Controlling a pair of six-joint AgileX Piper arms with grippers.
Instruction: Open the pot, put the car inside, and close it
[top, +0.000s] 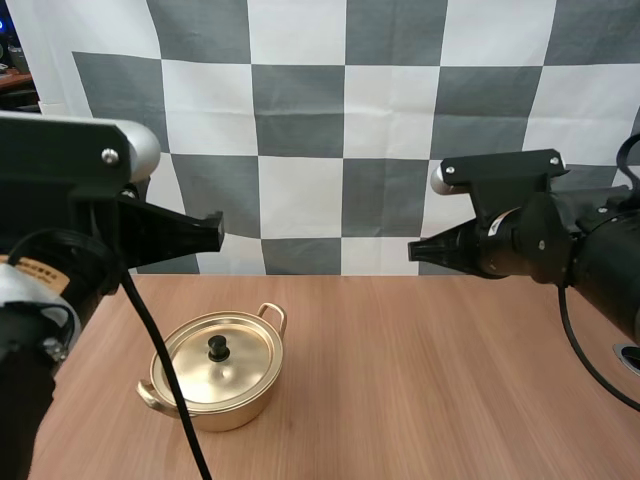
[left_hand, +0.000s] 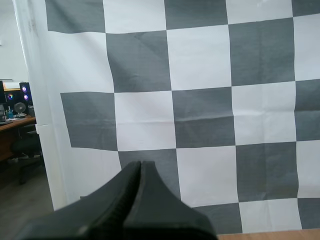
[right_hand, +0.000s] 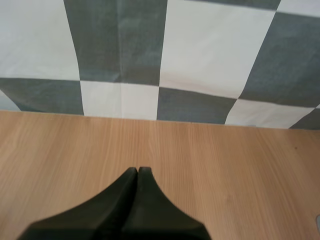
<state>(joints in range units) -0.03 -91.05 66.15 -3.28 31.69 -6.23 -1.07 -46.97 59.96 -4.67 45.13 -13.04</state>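
A gold pot (top: 215, 372) with two handles stands on the wooden table at the front left, its lid (top: 212, 361) on, with a black knob (top: 217, 347) in the middle. My left gripper (top: 218, 233) hangs high above the pot, pointing to the back, its fingers together as one dark wedge (left_hand: 139, 167). My right gripper (top: 412, 251) is raised over the table's right half, pointing to the back and down, its fingers also lying together (right_hand: 138, 172) above bare wood. Neither holds anything.
The wooden table (top: 430, 390) stretches bare to the right of the pot. A small dark round object (top: 630, 357) sits at the table's right edge.
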